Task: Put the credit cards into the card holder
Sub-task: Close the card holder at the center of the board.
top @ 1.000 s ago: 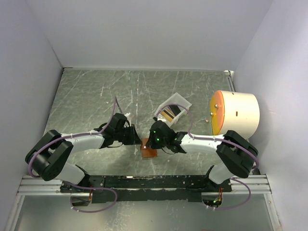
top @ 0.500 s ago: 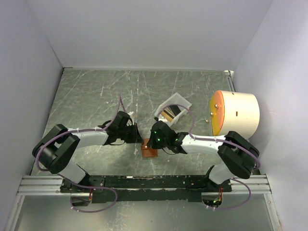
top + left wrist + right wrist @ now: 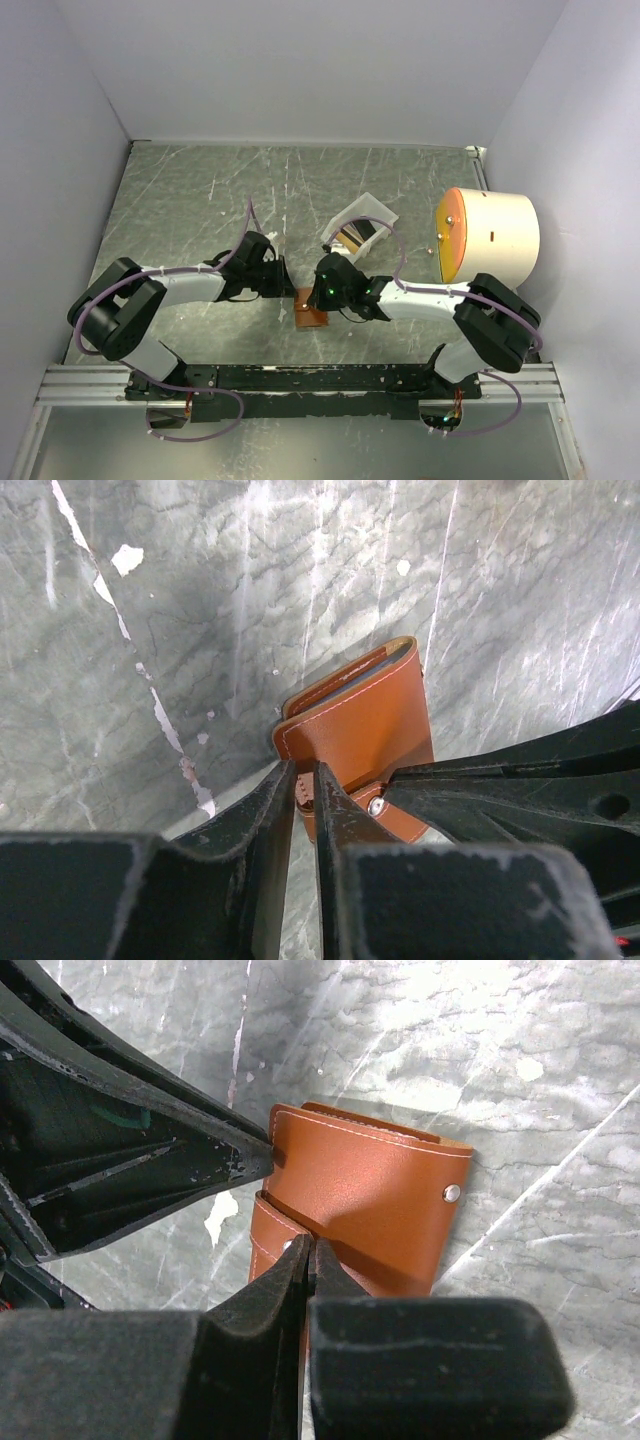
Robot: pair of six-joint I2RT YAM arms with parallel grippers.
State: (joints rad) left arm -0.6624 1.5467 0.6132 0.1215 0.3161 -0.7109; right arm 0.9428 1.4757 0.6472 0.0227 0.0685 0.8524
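The brown card holder (image 3: 311, 311) lies folded shut on the table between the arms. In the left wrist view my left gripper (image 3: 305, 780) is closing on the stitched near edge of the card holder (image 3: 365, 720). In the right wrist view my right gripper (image 3: 310, 1248) is shut on the little side tab (image 3: 270, 1240) of the card holder (image 3: 375, 1205). From above, the left gripper (image 3: 286, 287) and right gripper (image 3: 316, 298) meet over the holder. Orange-yellow credit cards (image 3: 349, 238) lie in a white tray (image 3: 376, 211) behind the right gripper.
A large cream cylinder with an orange face (image 3: 490, 235) stands at the right wall. White walls close in the table on three sides. The arms' base rail (image 3: 300, 378) runs along the near edge.
The left arm has drawn its elbow in and moved its gripper slightly right, onto the holder. The right gripper and the holder have hardly moved.
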